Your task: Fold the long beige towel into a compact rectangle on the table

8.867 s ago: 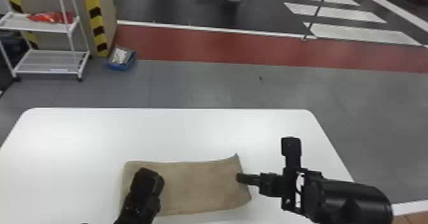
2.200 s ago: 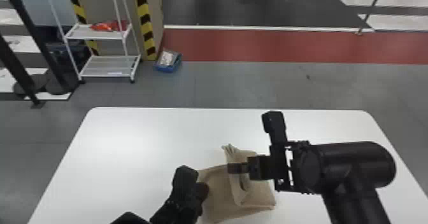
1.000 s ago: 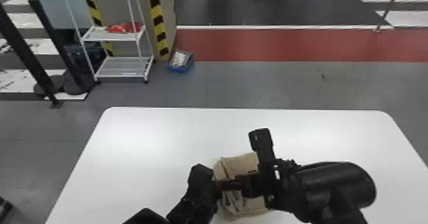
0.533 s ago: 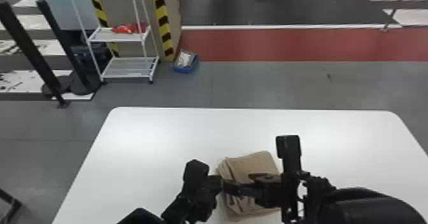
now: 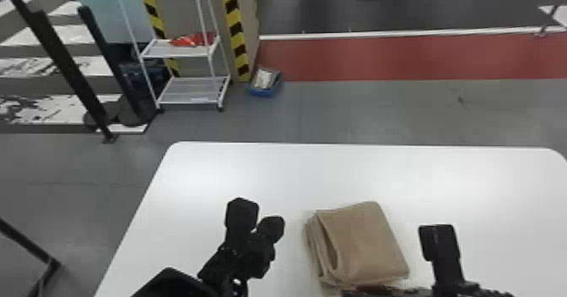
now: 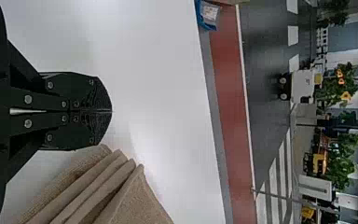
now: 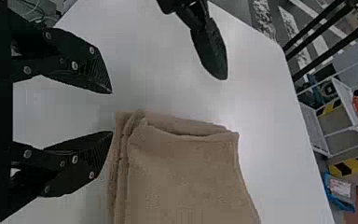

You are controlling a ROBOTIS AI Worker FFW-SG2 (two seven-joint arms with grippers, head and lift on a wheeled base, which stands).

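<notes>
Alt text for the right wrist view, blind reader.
A beige towel, folded into a compact layered stack, lies on a white table. The right gripper is beside its layered edge, jaws open; the left gripper is farther off, past the towel. Beyond the table stands a white rack.

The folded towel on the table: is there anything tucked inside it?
At its left side, the towel shows stacked layers of beige cloth and a narrow opening between them. Deeper inside, the cloth covers everything, so whether anything is tucked there cannot be seen.
</notes>
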